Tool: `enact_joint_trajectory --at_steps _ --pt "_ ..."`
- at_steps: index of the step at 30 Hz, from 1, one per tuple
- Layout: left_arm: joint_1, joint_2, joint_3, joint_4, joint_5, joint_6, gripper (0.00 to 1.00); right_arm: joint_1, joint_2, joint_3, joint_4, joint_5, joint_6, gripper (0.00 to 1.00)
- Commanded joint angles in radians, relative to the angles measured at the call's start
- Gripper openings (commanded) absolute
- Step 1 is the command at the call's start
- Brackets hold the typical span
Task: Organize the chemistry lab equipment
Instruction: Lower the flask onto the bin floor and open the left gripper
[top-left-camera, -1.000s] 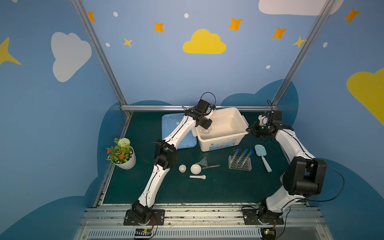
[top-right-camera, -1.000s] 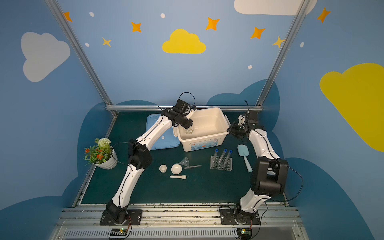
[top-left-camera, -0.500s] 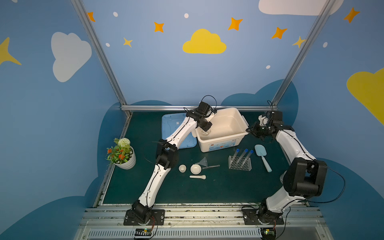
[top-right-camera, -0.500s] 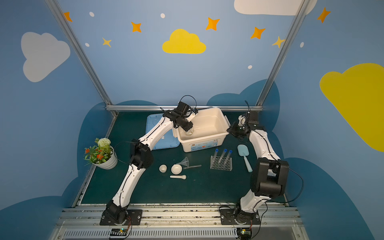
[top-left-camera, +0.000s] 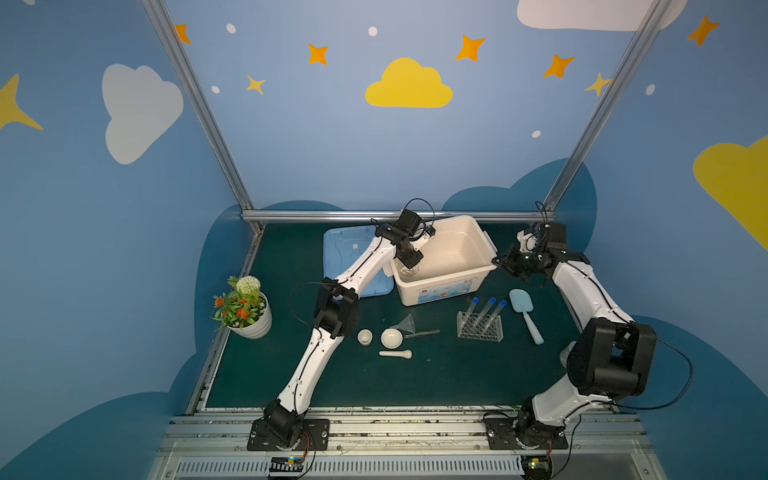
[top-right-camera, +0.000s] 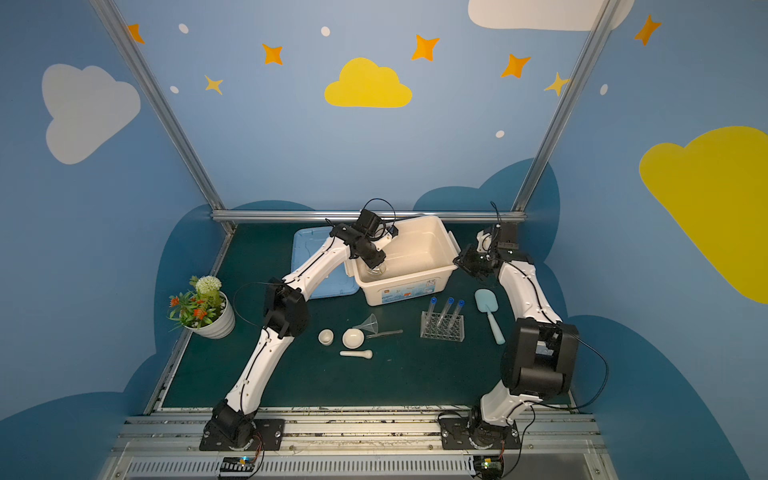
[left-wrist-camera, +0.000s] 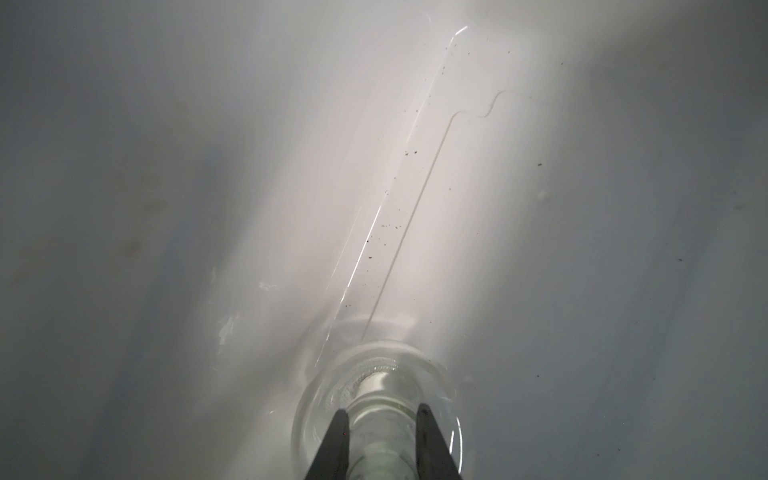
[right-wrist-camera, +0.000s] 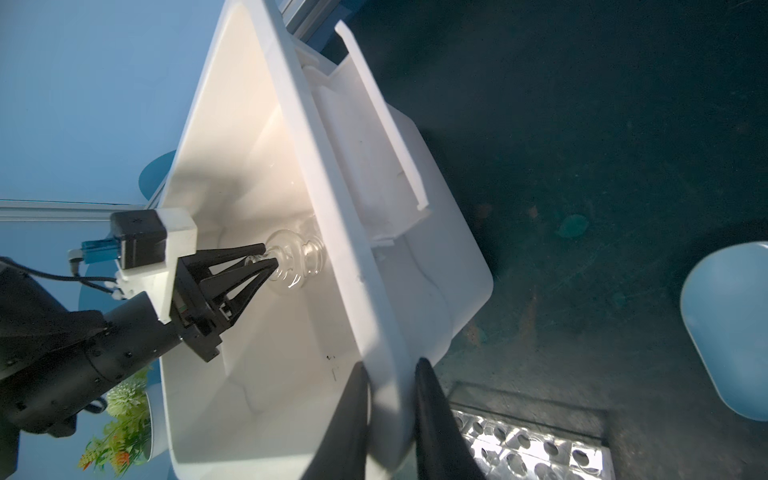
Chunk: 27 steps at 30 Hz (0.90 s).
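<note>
Inside the white bin (top-left-camera: 482, 245), my left gripper (top-left-camera: 411, 266) is shut on the neck of the clear flask (top-left-camera: 409, 273), whose base is low near the bin floor. In the left wrist view the fingers (left-wrist-camera: 343, 432) clamp the flask (left-wrist-camera: 374, 374) neck. My right gripper (right-wrist-camera: 390, 365) is shut on the bin's rim (right-wrist-camera: 316, 166) at its right side. On the mat in front lie the funnel (top-left-camera: 405, 322), thin rod (top-left-camera: 424, 333), mortar (top-left-camera: 391, 337), small cup (top-left-camera: 365, 336) and pestle (top-left-camera: 395, 354). The rack (top-left-camera: 480, 330) holds three blue-capped tubes (top-left-camera: 484, 309).
A blue lid (top-left-camera: 349, 257) lies flat left of the bin, partly under my left arm. A light blue scoop (top-left-camera: 525, 313) lies right of the rack. A potted flower plant (top-left-camera: 245, 309) stands at the mat's left edge.
My left gripper has gone down into the bin with the flask. The right gripper has stayed on the bin's rim.
</note>
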Motion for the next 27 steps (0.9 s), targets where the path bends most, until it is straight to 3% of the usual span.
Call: enact_joint_trajectory --at_steps 1,10,19,21,27 --pt "0.003 0.01 0.026 -0.01 0.006 0.007 0.15 -0.004 -0.028 -0.009 0.001 -0.012 -0.027 0.19" --pt "0.002 0.013 0.026 -0.008 -0.011 -0.005 0.28 -0.01 -0.025 -0.016 0.001 -0.016 -0.022 0.19" --pt "-0.006 -0.014 0.026 0.02 -0.033 -0.037 0.59 -0.014 -0.023 -0.018 0.001 -0.023 -0.018 0.19" --pt "-0.015 -0.017 0.026 0.023 -0.058 -0.034 0.7 -0.017 -0.023 -0.018 0.001 -0.028 -0.015 0.2" --pt "-0.042 -0.055 0.026 0.042 -0.091 -0.045 0.86 -0.017 -0.035 -0.027 0.015 -0.035 -0.014 0.25"
